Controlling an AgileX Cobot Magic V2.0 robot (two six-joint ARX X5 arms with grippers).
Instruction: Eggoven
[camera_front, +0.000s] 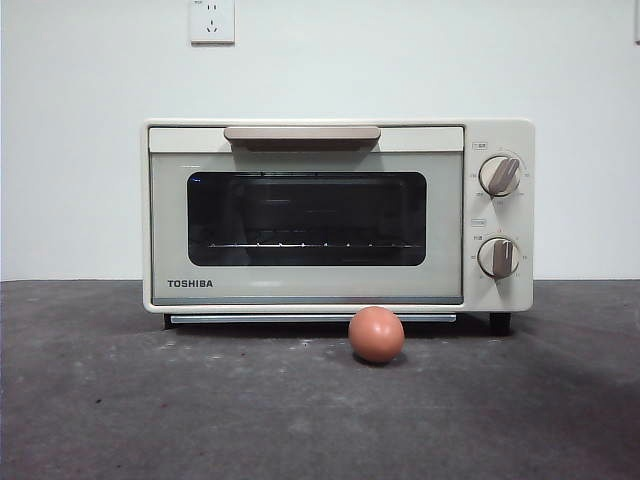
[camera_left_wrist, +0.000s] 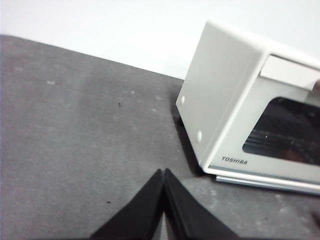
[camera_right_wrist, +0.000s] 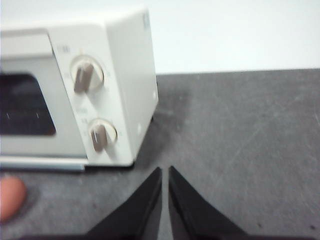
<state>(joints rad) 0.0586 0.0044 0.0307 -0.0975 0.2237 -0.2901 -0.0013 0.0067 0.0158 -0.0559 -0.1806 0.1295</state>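
Egg waiting outside a closed toaster oven, both claws empty and pinched shut.

The egg (camera_front: 376, 334) sits on the dark surface (camera_front: 120, 400) just in front of the oven (camera_front: 338, 215), below the right end of its glass door (camera_front: 306, 218), whose handle (camera_front: 302, 134) runs along the top. The main risk, as I judge it, is the egg rolling: round and unsupported, a glancing touch or a door swinging down could knock it away or crack it. The right claw (camera_right_wrist: 165, 172) hovers over bare surface beside the oven's knob side, the egg near but off to one side of it. The left claw (camera_left_wrist: 164, 174) hangs by the oven's other corner, well apart from the egg.
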